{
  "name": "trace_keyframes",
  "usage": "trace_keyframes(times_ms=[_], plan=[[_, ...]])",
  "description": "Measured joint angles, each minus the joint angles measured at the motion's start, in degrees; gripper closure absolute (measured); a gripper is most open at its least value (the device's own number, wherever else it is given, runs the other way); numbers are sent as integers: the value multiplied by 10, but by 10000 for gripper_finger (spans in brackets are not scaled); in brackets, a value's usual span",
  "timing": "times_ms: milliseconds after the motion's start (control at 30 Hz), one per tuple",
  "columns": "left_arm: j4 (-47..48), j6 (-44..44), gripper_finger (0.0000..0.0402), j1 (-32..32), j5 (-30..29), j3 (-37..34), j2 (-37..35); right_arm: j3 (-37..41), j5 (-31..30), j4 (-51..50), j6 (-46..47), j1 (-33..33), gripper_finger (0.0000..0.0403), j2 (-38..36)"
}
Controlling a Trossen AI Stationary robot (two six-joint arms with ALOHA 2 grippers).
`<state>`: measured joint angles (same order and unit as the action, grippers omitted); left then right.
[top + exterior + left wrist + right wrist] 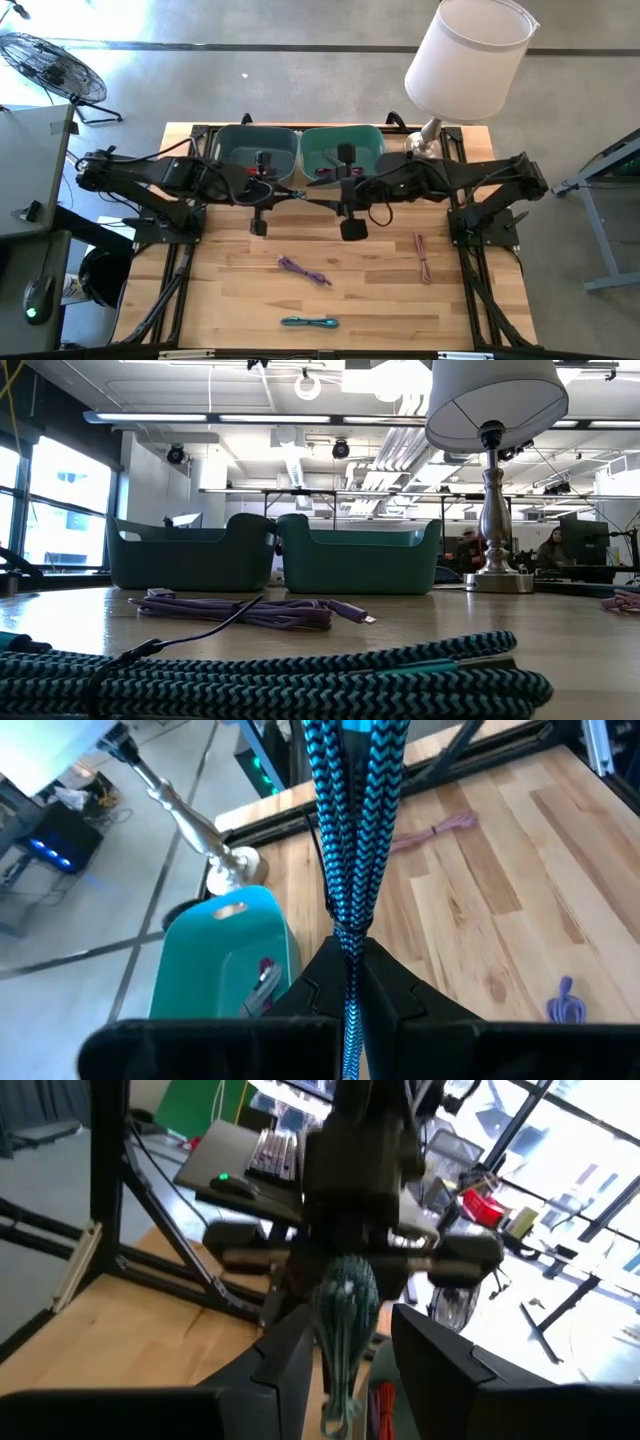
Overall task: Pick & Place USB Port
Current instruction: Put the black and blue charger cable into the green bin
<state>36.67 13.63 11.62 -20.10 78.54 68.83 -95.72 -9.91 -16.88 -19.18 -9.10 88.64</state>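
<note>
The wooden tabletop (380, 300) carries everything. A lamp (470, 55) with a white shade stands at its back corner on the right arm's side. 2 teal bins sit side by side, touching, along the back edge: the left bin (232, 150) and the right bin (320, 150). The right bin has some pink and red cable lying inside it.

Both dark arms reach in from the sides and meet in front of the bins. The left end effector (350, 955) is above the tabletop just in front of the left bin. Its 2 fingers are pressed tight onto a blue-and-black cable (352, 830), a folded braided bundle that sticks out beyond the fingertips. The right end effector (350, 1325) is just in front of the right bin with its fingers partly open. A strand of greenish cable shows in the gap between them, and I cannot tell whether it touches either finger.

3 more cables lie loose on the tabletop, well apart from each other. A pink cable (423, 257) lies on the right arm's side, a purple cable (303, 270) near the middle, and a teal cable (308, 322) close to the front edge.
</note>
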Motion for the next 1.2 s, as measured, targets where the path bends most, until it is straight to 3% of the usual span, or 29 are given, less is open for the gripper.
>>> trace_keyframes(times_ms=[633, 1200], plan=[[-40, 17, 399, 0, -2, 0, -13, 0, 34, -13, 21, 18, 272, 11], [-48, 28, 399, 0, 2, 0, -13, 0, 112, 24, 31, 50, 272, 45]])
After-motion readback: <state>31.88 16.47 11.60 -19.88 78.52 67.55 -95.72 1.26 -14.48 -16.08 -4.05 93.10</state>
